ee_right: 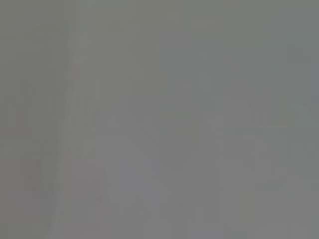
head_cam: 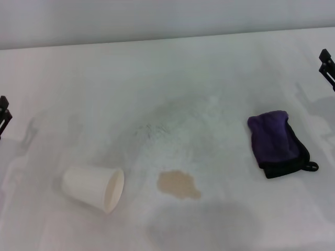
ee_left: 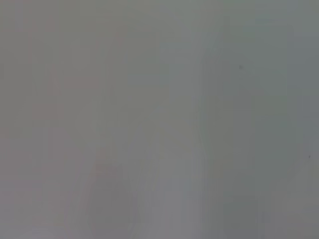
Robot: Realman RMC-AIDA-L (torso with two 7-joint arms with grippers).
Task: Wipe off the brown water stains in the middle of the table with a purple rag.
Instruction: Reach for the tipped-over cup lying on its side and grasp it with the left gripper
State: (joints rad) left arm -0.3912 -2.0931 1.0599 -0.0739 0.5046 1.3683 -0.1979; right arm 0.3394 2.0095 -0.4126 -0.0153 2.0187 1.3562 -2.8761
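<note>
- While both my arms sit parked at the table's edges in the head view, my right gripper shows only as a black sliver at the far right and my left gripper as a sliver at the far left; I cannot tell whether either is wide or narrow.
- From the head view, the purple rag lies folded on my right side, well apart from the brown water stain, which sits near the middle front. If I pinch only the rag's black loop or one fold, I judge it may unfold and drag limply, smearing rather than lifting the stain.
- A tipped white paper cup lies left of the stain; a long wiping stroke could knock it rolling.
- Through the left wrist view, only blank grey surface shows.
- Through the right wrist view, likewise; it gives me no help in aiming at the rag.
</note>
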